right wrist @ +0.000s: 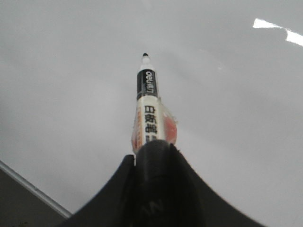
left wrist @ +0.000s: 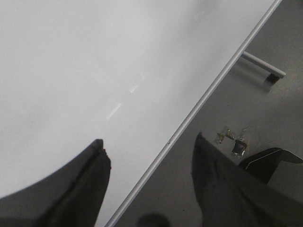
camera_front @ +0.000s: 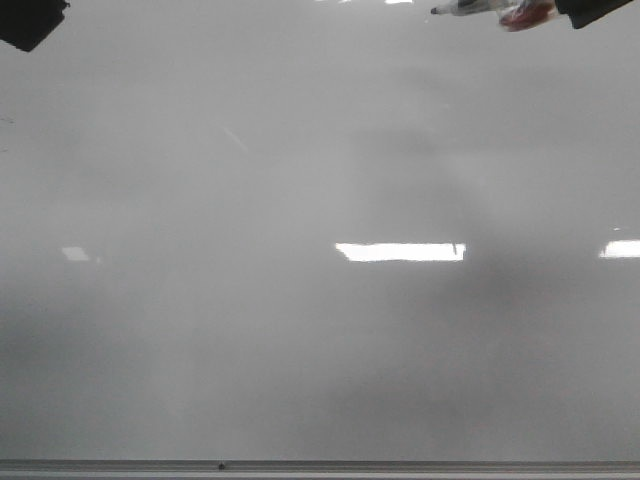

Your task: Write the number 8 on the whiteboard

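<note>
The whiteboard [camera_front: 300,350] fills the front view, a glossy pale grey sheet with its thin grey metal bottom edge [camera_front: 320,466] running level along the lower border. No drawn figure 8 shows anywhere on it; its surface carries only bright rectangular light reflections [camera_front: 400,252] in a row across the middle height, and a faint short diagonal streak toward the upper left.

At the whiteboard's top edge, toward the right corner, a marker [camera_front: 480,10] is held in the right gripper with its long axis nearly level, its dark tip pointing left along the top edge and its reddish part at the right. In the right wrist view the same marker [right wrist: 149,109] stands out straight from the right gripper [right wrist: 154,156], a white barrel with a black band and printed characters, the small black tip aimed at the board; whether the tip touches the surface cannot be told. The jaws are clenched round the marker's lower barrel.

The left gripper [left wrist: 149,161] hangs over the whiteboard's metal edge, its jaws spread wide with nothing between them, one finger [left wrist: 90,184] over the board and the other over a grey floor [left wrist: 265,109]. A few small bits of litter [left wrist: 233,140] lie on that floor.
</note>
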